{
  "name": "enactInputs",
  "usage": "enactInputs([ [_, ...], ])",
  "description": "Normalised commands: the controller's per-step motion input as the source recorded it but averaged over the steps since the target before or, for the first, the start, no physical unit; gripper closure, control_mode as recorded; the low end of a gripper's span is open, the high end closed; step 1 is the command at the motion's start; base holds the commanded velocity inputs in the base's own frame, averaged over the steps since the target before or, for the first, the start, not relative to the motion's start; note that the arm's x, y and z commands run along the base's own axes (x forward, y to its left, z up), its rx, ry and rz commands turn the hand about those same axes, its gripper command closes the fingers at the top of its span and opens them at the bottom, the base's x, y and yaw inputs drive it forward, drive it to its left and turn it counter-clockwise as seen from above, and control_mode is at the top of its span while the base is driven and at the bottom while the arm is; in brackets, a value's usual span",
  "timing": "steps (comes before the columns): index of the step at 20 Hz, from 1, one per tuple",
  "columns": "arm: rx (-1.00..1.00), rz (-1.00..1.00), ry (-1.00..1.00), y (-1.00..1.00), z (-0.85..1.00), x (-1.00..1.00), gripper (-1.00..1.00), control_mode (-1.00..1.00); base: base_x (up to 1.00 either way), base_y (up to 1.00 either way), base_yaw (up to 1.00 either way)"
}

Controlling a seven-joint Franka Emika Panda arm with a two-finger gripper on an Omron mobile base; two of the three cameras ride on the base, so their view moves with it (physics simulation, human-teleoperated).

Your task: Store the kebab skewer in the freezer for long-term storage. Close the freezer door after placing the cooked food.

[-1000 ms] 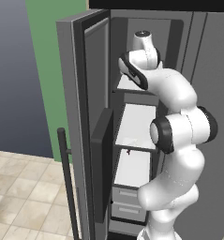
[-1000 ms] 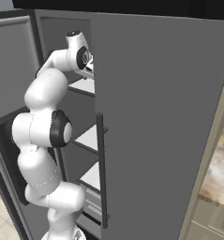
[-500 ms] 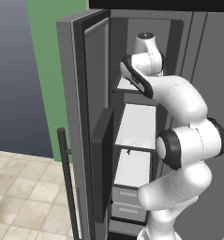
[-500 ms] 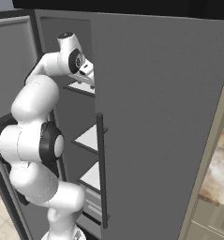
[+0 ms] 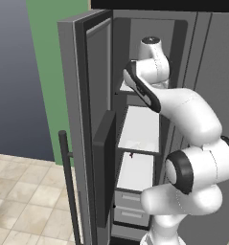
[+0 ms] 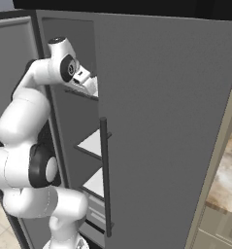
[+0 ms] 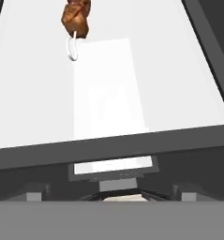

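The robot's two-finger gripper [image 6: 91, 83], its jaws spread and holding nothing, sits at the front edge of a white freezer shelf [image 7: 188, 93]. The small orange-brown kebab skewer [image 7: 76, 21] lies free toward the shelf's back. It looks light and stiff, with soft meat chunks and a thin bare stick end. The tall grey freezer door [image 5: 85, 124] stands open.

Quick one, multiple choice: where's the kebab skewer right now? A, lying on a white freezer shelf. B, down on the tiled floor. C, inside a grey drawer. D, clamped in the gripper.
A: the kebab skewer lies on a white shelf in the hand view, with nothing gripping it.
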Motion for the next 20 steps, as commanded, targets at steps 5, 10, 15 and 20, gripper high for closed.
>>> enactInputs([
  [5,0.0,0.0,0.0,0.0,0.03,-0.76,-1.0,-1.0,0.0,0.0,0.0],
  [10,0.0,0.0,0.05,0.0,0.16,-0.87,-1.0,-1.0,0.0,0.0,0.0],
  [15,0.0,0.0,0.07,0.0,0.21,-1.0,-1.0,-1.0,0.0,0.0,0.0],
  [20,0.0,0.02,0.17,-0.07,0.15,-0.74,-1.0,-1.0,0.0,0.0,0.0],
])
